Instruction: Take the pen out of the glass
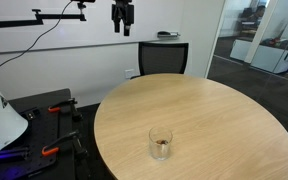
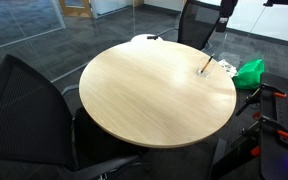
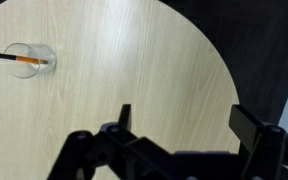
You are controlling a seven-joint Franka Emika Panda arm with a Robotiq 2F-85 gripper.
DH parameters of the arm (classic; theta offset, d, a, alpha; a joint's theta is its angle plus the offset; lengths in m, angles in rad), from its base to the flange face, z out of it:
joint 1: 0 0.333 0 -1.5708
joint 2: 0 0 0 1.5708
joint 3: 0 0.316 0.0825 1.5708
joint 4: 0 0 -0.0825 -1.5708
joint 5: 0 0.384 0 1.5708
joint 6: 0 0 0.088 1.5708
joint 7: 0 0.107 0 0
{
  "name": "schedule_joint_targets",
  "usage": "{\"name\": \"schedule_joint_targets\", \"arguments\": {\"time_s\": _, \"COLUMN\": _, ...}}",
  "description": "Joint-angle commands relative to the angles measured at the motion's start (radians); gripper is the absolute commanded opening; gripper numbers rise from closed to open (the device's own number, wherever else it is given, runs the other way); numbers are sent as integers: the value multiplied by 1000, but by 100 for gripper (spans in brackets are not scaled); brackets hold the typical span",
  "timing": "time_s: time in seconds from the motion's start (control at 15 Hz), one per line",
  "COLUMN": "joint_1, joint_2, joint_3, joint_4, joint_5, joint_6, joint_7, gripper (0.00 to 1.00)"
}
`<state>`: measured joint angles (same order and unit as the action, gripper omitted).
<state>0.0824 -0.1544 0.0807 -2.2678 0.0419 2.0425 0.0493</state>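
your fingers [image 3: 246, 126] are spread wide with nothing between them, hanging high over the round wooden desk [image 3: 134, 60] and well apart from the glass [image 3: 29, 60]. the glass stands upright on the desk near its edge, and the pen [image 3: 22, 60] sits in it at a slant, orange-brown body inside and dark end poking out past the rim. in an exterior view, 1 black chair [image 1: 164, 55] stands at the far side of the desk, under the raised fingers [image 1: 122, 22].
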Motion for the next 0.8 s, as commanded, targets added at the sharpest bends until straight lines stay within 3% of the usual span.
{"name": "schedule_joint_targets", "arguments": {"time_s": 0.0, "joint_1": -37, "joint_2": 48, "joint_3": -2, "joint_4": 31, "joint_5": -89, "joint_6": 91, "joint_7": 137, "gripper": 100}}
{"name": "schedule_joint_targets", "arguments": {"time_s": 0.33, "joint_1": -72, "joint_2": 124, "joint_3": 5, "joint_4": 38, "joint_5": -358, "joint_6": 247, "joint_7": 472, "gripper": 100}}
{"name": "schedule_joint_targets", "arguments": {"time_s": 0.73, "joint_1": -47, "joint_2": 225, "joint_3": -18, "joint_4": 91, "joint_5": -692, "joint_6": 242, "joint_7": 970, "gripper": 100}}
